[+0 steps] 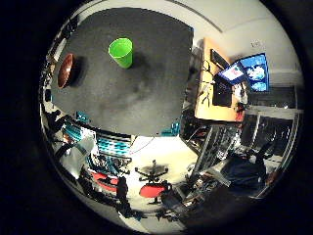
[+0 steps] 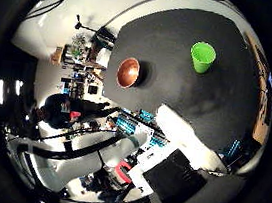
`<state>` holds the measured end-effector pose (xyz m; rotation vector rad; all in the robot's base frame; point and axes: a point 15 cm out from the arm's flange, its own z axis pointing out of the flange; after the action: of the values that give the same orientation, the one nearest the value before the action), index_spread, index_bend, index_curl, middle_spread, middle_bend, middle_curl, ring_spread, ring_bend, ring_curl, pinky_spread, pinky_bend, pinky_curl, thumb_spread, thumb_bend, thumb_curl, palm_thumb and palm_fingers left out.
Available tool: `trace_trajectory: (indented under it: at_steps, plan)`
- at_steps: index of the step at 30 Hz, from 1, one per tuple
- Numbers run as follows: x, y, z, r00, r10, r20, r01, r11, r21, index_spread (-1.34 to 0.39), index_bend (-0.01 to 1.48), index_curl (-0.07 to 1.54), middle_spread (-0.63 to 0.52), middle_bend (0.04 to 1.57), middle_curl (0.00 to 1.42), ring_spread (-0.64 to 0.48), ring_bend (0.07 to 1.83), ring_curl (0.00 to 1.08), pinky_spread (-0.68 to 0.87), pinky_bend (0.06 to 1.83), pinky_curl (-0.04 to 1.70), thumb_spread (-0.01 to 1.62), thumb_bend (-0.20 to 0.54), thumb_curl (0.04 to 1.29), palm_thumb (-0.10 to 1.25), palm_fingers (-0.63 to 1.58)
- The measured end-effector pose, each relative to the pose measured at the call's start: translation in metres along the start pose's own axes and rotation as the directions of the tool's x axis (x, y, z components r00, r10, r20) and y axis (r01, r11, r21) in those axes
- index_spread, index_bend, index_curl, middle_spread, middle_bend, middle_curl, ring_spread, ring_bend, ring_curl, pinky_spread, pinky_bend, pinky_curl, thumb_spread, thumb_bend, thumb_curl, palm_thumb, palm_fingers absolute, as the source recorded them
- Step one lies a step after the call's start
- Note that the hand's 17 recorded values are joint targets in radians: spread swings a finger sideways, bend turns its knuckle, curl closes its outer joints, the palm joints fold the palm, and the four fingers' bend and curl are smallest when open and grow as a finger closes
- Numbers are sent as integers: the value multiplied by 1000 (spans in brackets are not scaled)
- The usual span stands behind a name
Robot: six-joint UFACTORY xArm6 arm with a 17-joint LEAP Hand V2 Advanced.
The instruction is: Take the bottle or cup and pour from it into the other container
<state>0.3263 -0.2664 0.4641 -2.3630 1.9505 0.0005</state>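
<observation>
Hand: white and black parts of the hand [image 2: 179, 152] lie nearest the thumb-side camera, at about five o'clock; I cannot tell whether the fingers are apart or together.
Table: dark tabletop [image 1: 146, 98], far below the palm.
Bowl: brown bowl [image 1: 65, 70] at nine o'clock on the table, upright, well apart from the cup.
Cup: green cup [image 1: 121, 52] at twelve o'clock, upright, mouth open, nothing touching it.
Handling: probably light thin plastic, smooth, easily crushed or tipped.
Hold: best taken round the mid-wall with a gentle wrap, clear of the rim.
Progress: pickup not yet begun; hand high above both containers.
</observation>
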Motion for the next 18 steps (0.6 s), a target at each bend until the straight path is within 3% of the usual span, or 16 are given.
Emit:
trace_trajectory:
  at_steps: [12,18]
  plan:
    - [26,16,18,997,70,44,-70,998,-8,-361,157,279,-22,205,332,162,258,251,416,321,301,1057,-23,361,706,239]
    - [52,21,17,994,112,1,-112,993,27,-345,147,267,-18,205,336,162,277,255,417,351,306,1062,-25,360,688,220]
